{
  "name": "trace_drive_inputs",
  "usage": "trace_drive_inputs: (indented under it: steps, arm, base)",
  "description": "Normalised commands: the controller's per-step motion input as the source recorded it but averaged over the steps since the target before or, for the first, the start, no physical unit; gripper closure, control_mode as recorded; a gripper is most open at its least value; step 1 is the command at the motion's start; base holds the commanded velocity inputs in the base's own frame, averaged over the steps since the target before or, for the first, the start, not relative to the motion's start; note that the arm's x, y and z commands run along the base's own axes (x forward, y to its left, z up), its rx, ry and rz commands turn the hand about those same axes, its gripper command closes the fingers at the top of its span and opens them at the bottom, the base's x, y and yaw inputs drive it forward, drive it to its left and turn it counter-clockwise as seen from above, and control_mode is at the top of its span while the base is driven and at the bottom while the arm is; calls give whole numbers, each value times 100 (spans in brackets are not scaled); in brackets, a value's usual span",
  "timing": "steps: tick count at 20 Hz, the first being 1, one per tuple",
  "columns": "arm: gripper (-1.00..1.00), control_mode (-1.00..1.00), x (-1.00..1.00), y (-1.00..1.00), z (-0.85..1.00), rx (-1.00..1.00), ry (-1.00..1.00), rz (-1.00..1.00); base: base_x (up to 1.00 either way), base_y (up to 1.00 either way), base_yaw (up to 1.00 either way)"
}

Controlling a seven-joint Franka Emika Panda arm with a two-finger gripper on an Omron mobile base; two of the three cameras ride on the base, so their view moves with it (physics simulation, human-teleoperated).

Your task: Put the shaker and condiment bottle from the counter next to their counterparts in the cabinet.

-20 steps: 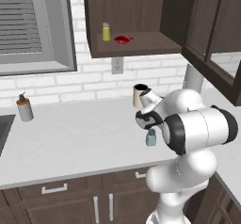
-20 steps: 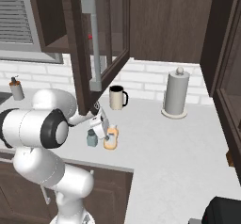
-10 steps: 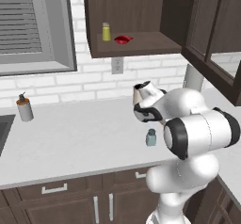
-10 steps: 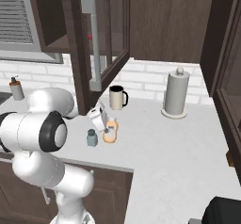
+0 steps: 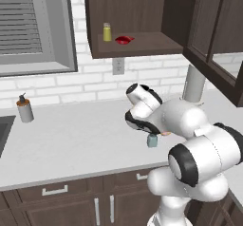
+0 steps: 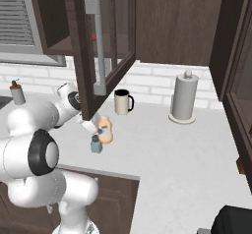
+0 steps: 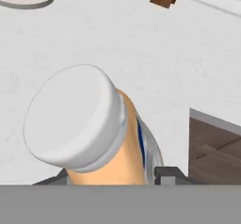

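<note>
- So my gripper (image 6: 100, 128) is down at the condiment bottle (image 7: 101, 138), which is lifted off the counter (image 5: 71, 139), below the cabinet (image 5: 137, 42).
- From the camera on my hand I'm looking down onto the bottle's pale cap, with my fingertips (image 7: 173, 173) on either side of the orange body. The bottle sits right between them.
- The jaws look narrowed in around the bottle, and they've clamped on it.
- The bottle looks upright, so I'd say its long axis runs roughly across my gripper's own line.
- The shaker (image 6: 96, 144) stands just beside the bottle, on the side nearer the counter's front edge, close enough to bump I reckon.
- The counterparts (image 5: 115, 35) sit on the cabinet shelf, above and further back, so the next move is mostly up.
</note>
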Motion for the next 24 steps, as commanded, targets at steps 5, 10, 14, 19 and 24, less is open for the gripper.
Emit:
trace_drive_inputs:
  steps: [5, 10, 14, 19, 24]
  arm:
    - [100, -100, -54, 0, 42, -6, -28, 21]
    - [100, -100, -58, 0, 59, -1, -26, 21]
    - [100, -100, -42, 0, 69, 1, -19, 25]
    - [100, -100, -33, 0, 77, 4, -19, 24]
    - [100, -100, -17, 0, 89, 10, -16, 24]
  base:
    - [0, 0, 0]
    - [0, 0, 0]
    - [0, 0, 0]
    - [0, 0, 0]
    - [0, 0, 0]
